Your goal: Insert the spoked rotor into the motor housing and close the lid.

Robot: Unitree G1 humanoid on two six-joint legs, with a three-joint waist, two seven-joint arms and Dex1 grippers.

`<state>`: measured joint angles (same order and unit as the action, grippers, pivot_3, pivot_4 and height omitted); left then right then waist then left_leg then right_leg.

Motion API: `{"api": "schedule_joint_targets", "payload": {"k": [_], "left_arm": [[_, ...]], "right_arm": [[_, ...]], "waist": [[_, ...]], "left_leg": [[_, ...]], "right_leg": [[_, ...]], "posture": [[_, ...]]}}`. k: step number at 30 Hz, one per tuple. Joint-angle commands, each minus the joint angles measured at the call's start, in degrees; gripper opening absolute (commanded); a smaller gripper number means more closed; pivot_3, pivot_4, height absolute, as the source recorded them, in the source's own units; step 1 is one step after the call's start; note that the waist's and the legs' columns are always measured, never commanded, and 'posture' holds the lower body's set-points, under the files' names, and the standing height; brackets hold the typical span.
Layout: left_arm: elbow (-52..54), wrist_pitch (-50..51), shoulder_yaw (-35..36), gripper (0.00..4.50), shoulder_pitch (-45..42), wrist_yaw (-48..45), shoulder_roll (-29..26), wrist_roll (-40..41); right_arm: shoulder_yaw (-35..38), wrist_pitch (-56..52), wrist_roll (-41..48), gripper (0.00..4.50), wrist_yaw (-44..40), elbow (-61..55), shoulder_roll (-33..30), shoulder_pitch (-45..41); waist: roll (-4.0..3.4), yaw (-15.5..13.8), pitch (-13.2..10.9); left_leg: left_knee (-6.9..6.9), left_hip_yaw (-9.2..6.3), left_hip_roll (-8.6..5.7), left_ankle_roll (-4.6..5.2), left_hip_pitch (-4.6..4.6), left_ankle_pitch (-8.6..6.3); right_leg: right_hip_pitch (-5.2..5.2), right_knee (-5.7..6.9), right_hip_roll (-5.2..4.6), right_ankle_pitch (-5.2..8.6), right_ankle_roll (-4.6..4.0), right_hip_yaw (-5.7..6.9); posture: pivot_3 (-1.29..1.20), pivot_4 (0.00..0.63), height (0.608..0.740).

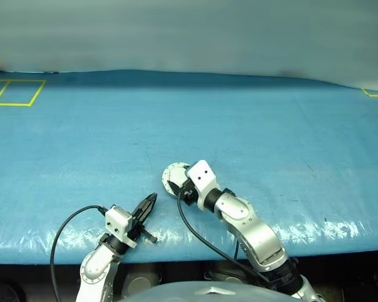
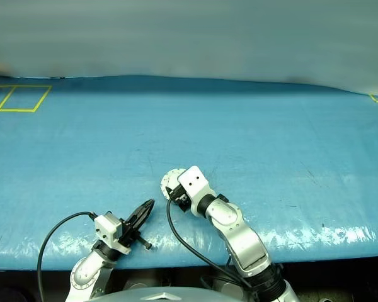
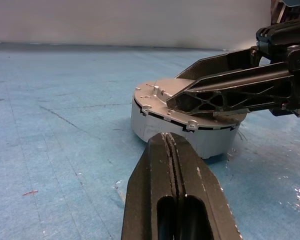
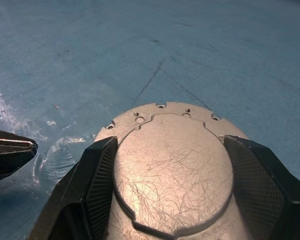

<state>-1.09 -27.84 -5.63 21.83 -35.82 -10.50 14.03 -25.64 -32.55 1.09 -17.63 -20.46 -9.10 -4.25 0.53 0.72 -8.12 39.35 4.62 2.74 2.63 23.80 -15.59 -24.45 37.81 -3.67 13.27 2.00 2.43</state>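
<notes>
The silver motor housing [image 3: 190, 137] stands on the blue table near its front edge. The grey lid [image 4: 172, 170] lies flat on top of the housing, with a thin dark gap under its rim. My right gripper [image 4: 170, 142] reaches over it, one finger against each side of the lid's raised centre. My left gripper [image 1: 152, 198] is shut and empty, resting just left of the housing with its tip pointing at the housing wall. The spoked rotor is hidden.
The blue sheet covers the whole table [image 1: 271, 126]. Yellow tape squares [image 1: 16, 92] mark the far left corner, and another tape mark [image 1: 375, 93] sits at the far right. Black cables trail from both wrists over the front edge.
</notes>
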Motion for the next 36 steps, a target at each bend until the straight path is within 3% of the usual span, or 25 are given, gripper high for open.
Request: {"api": "schedule_joint_targets", "payload": {"k": [1, 15, 36], "left_arm": [[1.0, -0.2, -0.3, 0.00, 0.2, 0.4, -0.1, 0.0], [2.0, -0.1, -0.7, 0.00, 0.6, 1.6, -0.3, -0.3], [2.4, 0.8, -1.2, 0.00, 0.1, 1.8, -0.5, -0.2]], "right_arm": [[-0.7, -0.4, -1.1, 3.03, 0.3, 0.9, 0.2, -0.2], [-2.5, -5.3, -4.2, 3.03, 1.4, 2.9, 0.1, -2.5], [0.1, -10.4, -0.9, 3.03, -4.1, 1.3, -4.3, -4.7]], "waist": [[0.00, 0.0, 0.0], [0.05, 0.1, 0.0], [0.08, -0.1, 0.1]], "left_leg": [[0.00, 0.00, 0.00, 0.00, 0.00, 0.00], [0.01, 0.04, 0.05, -0.01, -0.11, 0.01], [-0.01, 0.02, -0.02, 0.01, -0.08, 0.00]], "right_leg": [[0.00, 0.00, 0.00, 0.00, 0.00, 0.00], [0.07, 0.02, 0.00, -0.01, -0.02, -0.01], [0.07, -0.02, -0.10, -0.01, -0.03, 0.04]], "posture": [[0.00, 0.150, 0.740], [0.00, 0.150, 0.740], [0.00, 0.150, 0.740]]}}
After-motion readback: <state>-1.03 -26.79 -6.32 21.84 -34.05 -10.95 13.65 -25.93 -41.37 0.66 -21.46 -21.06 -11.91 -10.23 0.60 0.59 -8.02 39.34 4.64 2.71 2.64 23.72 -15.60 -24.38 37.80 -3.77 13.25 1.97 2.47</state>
